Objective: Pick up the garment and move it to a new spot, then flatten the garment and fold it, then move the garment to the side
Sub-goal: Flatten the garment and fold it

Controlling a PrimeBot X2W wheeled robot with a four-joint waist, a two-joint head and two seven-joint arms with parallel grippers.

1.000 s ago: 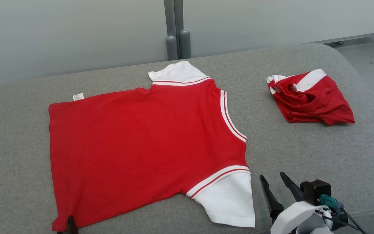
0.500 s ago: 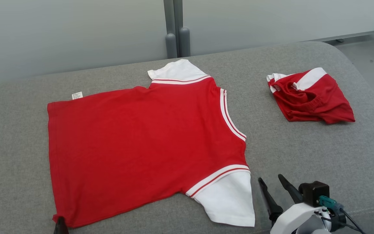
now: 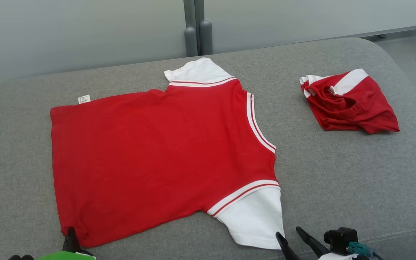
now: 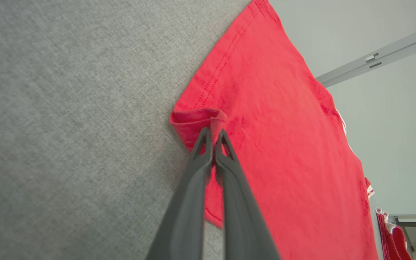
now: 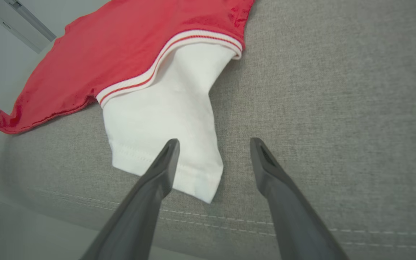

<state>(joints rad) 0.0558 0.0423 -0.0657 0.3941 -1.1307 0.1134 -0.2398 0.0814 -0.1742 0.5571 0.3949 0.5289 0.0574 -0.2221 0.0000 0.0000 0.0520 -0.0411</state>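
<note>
The garment [image 3: 157, 155] is a red T-shirt with white sleeves, spread flat on the grey cushioned surface [image 3: 338, 173]. My left gripper [image 3: 71, 236] is at its near left hem corner. In the left wrist view the left gripper [image 4: 214, 131] is shut on a small raised fold of the red hem [image 4: 197, 119]. My right gripper [image 3: 287, 232] is open just right of the near white sleeve [image 3: 255, 216]. In the right wrist view the right gripper [image 5: 214, 141] has its left finger over the sleeve and the sleeve's [image 5: 164, 119] corner showing between the fingers.
A second red and white garment [image 3: 349, 104] lies bunched at the back right of the cushion. A pale wall with a grey post [image 3: 193, 32] runs behind. Bare floor [image 3: 410, 50] shows past the cushion's right end. The cushion's near edge [image 5: 229, 224] is just under my right gripper.
My left gripper has closed on the shirt's near left hem corner. The head camera has shifted a little, and my right gripper now shows lower in its view, still open.
</note>
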